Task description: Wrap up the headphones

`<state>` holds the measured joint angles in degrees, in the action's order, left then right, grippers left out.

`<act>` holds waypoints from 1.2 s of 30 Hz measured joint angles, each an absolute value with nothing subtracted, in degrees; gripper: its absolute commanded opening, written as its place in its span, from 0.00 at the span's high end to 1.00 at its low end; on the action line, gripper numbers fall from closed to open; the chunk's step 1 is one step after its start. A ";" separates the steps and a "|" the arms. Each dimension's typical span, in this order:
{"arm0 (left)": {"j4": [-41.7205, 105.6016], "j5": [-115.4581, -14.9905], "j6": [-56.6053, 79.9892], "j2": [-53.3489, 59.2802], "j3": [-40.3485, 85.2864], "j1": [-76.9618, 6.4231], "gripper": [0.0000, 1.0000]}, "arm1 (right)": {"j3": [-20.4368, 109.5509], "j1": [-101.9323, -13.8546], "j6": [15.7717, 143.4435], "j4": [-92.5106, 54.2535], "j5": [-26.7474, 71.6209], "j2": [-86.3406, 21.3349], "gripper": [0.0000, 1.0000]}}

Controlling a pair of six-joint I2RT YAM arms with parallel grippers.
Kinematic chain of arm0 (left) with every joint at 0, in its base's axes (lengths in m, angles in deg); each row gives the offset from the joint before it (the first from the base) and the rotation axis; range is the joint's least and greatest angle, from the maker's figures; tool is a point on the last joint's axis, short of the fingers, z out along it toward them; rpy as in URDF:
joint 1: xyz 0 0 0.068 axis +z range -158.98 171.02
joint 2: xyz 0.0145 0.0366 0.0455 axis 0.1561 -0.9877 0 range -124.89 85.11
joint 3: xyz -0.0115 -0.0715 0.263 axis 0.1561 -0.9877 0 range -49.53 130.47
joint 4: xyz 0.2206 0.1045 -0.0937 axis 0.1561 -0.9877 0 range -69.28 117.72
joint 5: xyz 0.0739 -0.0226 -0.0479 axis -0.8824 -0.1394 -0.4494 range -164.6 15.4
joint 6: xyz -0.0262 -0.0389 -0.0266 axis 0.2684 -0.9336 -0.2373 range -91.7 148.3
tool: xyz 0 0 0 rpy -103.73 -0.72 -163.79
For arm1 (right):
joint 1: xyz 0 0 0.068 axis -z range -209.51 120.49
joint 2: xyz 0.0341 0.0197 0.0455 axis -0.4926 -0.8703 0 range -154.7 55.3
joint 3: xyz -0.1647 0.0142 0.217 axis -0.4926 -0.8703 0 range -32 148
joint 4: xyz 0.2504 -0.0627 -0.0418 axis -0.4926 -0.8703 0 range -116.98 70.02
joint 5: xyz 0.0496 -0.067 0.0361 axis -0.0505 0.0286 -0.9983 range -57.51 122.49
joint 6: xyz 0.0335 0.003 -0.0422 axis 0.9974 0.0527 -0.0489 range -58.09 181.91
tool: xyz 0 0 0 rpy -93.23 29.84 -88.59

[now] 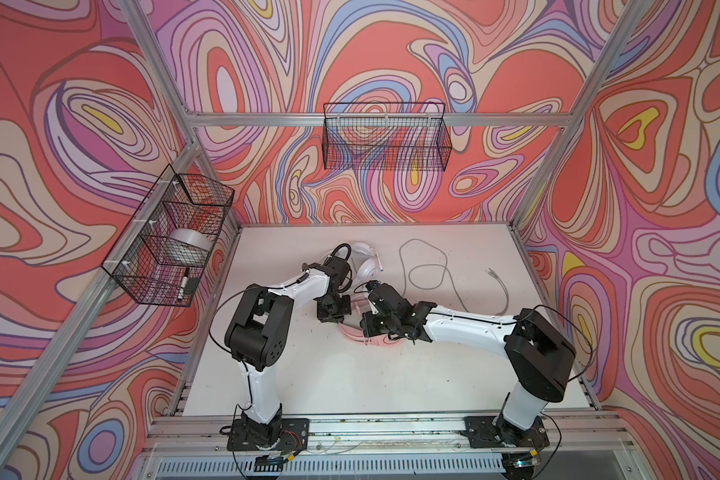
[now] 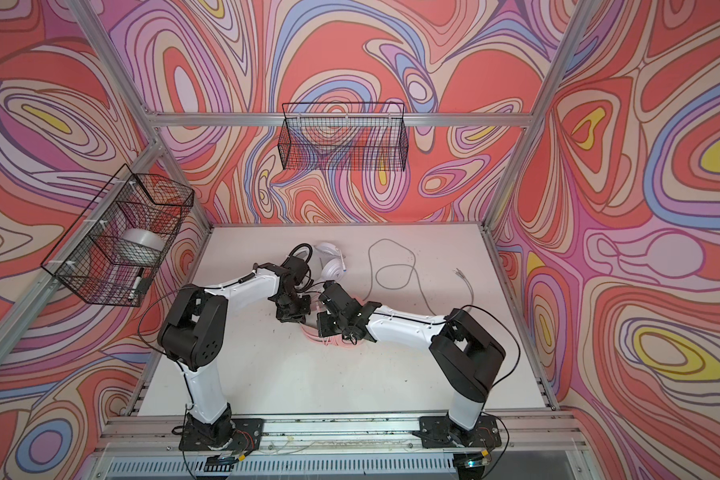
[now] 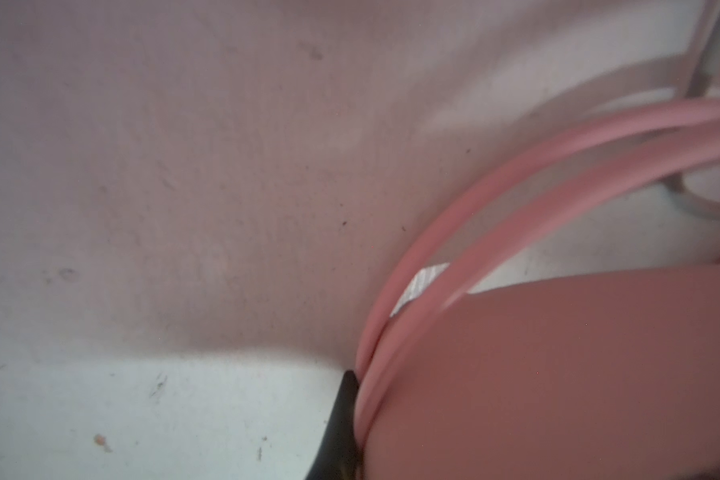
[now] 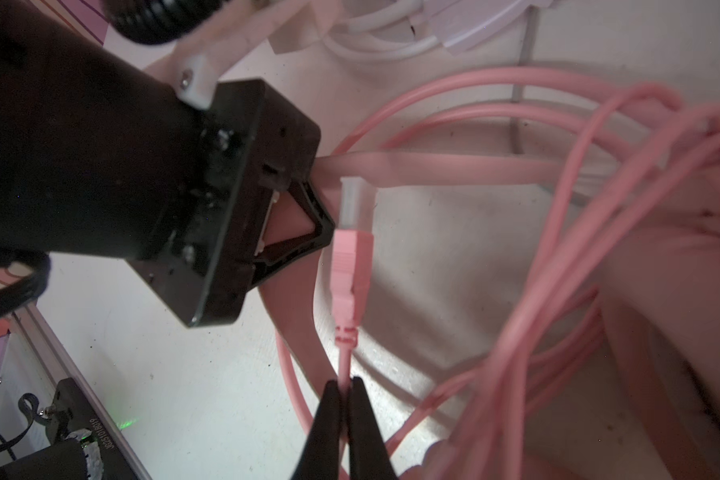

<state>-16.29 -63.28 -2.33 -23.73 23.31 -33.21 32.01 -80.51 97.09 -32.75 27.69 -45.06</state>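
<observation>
The pink over-ear wired headset (image 1: 350,333) is seen near the middle of the white tabletop (image 1: 308,374). In both top views it is largely covered by the two black grippers that meet above it. The left gripper (image 4: 327,228) is clenched on the flat pink headband (image 4: 433,166). In the right wrist view the band is seen passing between the triangular black fingers (image 4: 317,205). In the left wrist view one black fingertip (image 3: 344,399) is pressed against the band's edge, with two strands of cable curving past it.

The right gripper (image 4: 344,390) is closed tight on the thin pink cable (image 4: 558,291), gripped just behind its pink USB plug (image 4: 350,266). The plug is held just beside the left gripper's fingers, and its pale capped tip is pointed towards the headband. Several loops of the same cable are gathered in a loose bundle beside the band, over the tabletop.

The white over-ear wired headset (image 1: 364,266) is found farther back on the tabletop, just behind the left wrist and partly hidden by it. Its thin grey cable (image 1: 429,270) is spread unwound in wide loops to the right, and one stretch is hidden under the right arm.

A black wire basket (image 1: 167,237) is fixed to the left wall.
</observation>
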 measured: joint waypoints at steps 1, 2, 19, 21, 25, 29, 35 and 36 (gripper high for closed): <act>-16.40 -63.44 -2.36 -23.71 23.31 -33.21 1.00 | 32.62 -80.51 97.04 -32.95 27.45 -45.58 0.87; -16.51 -63.61 -2.33 -23.68 23.31 -33.25 1.00 | 33.11 -80.47 97.06 -33.06 27.23 -46.09 0.86; -17.86 -64.33 -2.27 -23.07 23.33 -33.30 1.00 | 33.35 -79.88 97.04 -33.74 28.17 -43.79 0.74; -18.36 -64.31 -2.25 -23.05 23.33 -33.30 1.00 | 32.91 -79.70 96.52 -33.83 29.09 -42.19 0.73; -19.02 -64.38 -2.16 -23.05 23.37 -33.27 1.00 | 31.47 -79.51 94.64 -33.85 31.28 -38.13 0.68; -19.39 -64.86 -2.12 -22.61 23.44 -33.23 1.00 | 27.27 -79.46 92.19 -33.10 35.45 -31.33 0.54; -19.70 -66.10 -1.68 -19.64 23.42 -32.73 1.00 | 18.92 -78.66 86.79 -31.97 44.22 -19.20 0.30; -19.61 -66.21 -1.46 -18.96 23.26 -32.49 1.00 | 17.76 -78.22 85.68 -31.95 45.51 -17.50 0.24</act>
